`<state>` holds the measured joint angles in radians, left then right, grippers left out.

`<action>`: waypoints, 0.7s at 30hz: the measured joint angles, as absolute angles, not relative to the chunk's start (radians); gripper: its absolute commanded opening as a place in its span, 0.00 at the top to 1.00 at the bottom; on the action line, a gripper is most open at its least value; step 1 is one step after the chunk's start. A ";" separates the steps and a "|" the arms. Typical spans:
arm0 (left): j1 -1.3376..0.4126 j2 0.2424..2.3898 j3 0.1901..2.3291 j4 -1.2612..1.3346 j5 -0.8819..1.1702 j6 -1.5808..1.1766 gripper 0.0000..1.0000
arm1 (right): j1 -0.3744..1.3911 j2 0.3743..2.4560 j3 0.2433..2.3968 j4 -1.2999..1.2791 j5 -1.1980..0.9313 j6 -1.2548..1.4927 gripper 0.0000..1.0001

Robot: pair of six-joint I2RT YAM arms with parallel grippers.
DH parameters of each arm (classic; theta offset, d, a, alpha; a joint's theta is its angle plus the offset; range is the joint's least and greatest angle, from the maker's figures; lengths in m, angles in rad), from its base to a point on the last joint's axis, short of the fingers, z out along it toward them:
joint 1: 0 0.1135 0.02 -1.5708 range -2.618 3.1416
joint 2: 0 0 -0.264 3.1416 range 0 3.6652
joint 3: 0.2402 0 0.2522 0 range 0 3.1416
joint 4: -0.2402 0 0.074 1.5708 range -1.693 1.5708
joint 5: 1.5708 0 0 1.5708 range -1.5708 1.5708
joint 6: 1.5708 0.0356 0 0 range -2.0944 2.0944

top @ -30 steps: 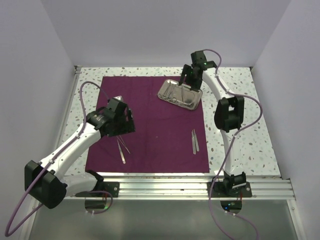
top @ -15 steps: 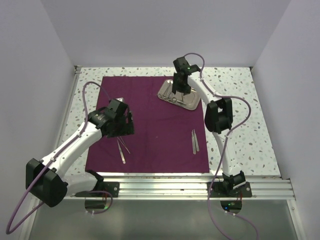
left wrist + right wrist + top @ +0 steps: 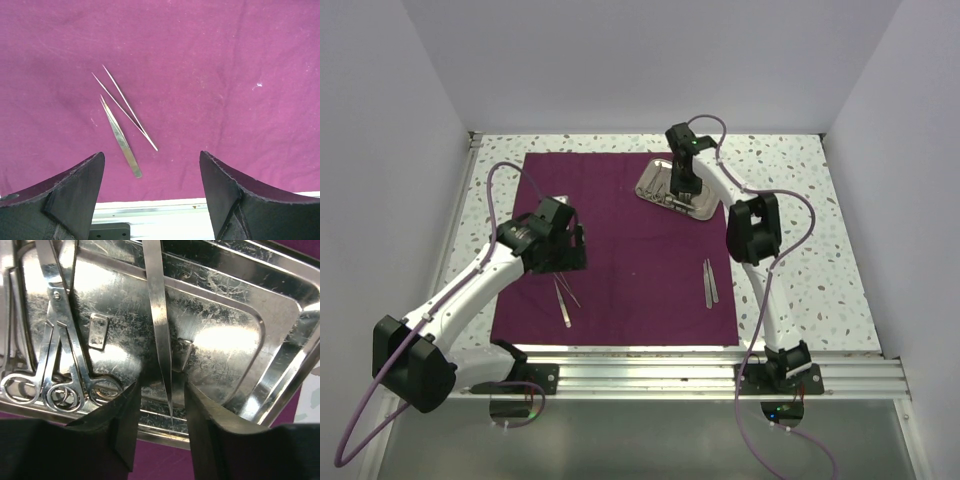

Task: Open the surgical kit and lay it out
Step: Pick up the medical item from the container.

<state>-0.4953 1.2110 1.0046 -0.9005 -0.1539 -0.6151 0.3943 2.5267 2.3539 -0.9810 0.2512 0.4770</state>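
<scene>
Right wrist view: right gripper (image 3: 161, 387), narrowly open, straddles tweezers (image 3: 152, 290) lying in tray (image 3: 225, 345).

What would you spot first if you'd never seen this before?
The big purple cloth spread over the speckled table catches the eye first. Near its far right corner sits a shiny metal tray holding scissors, with the right gripper down in it, straddling slim tweezers. The left gripper hangs open above loose tweezers on the cloth.
</scene>
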 measured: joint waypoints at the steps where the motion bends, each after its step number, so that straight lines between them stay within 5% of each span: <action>1: -0.491 1.211 1.005 -0.900 -0.154 -0.611 0.20 | 0.393 2.534 2.354 -0.981 0.250 0.481 0.66; 7: -0.475 1.211 1.005 -0.901 -0.154 -0.592 0.20 | 0.393 2.546 2.352 -0.972 0.243 0.498 1.00; 12: -0.465 1.214 1.010 -0.903 -0.154 -0.578 0.21 | 0.392 2.545 2.352 -0.973 0.242 0.505 1.00; 16: -0.462 1.214 1.030 -0.897 -0.150 -0.552 0.01 | 0.390 2.540 2.350 -0.975 0.238 0.500 1.00; 21: -0.451 1.213 1.088 -0.830 -0.105 -0.509 0.00 | 0.387 2.467 2.296 -1.005 0.202 0.478 1.00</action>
